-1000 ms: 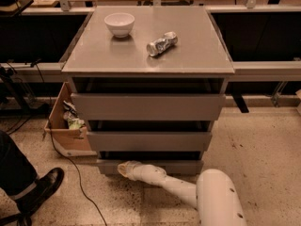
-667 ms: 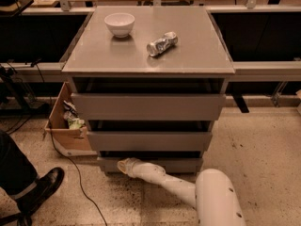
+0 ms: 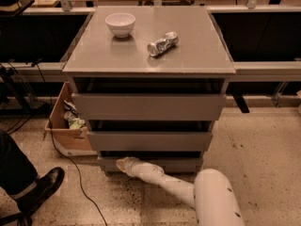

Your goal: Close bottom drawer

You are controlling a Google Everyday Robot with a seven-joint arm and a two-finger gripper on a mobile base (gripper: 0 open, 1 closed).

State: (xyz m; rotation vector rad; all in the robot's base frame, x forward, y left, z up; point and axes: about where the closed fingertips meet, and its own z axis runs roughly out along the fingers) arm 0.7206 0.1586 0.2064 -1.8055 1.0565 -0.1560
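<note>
Bottom drawer (image 3: 181, 165), plain grey, flat handle-less front, lowest and narrowest-looking of three, level just above the floor (image 3: 263, 145), dark gap between it and the middle drawer (image 3: 150, 141), gripper (image 3: 123, 164) low at the left part of its front.

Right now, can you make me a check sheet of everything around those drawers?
Surface: grey cabinet top holds a white bowl and a crushed can.
Job's things: bottom drawer, lowest grey front, dark gap above it.
Clutter: open cardboard box with scraps, left of the cabinet.
Grippers: hand low at the bottom drawer's front, left end.
Cables: black cable across the floor, front left.
Surroundings: someone's black shoe at bottom left; speckled floor.
</note>
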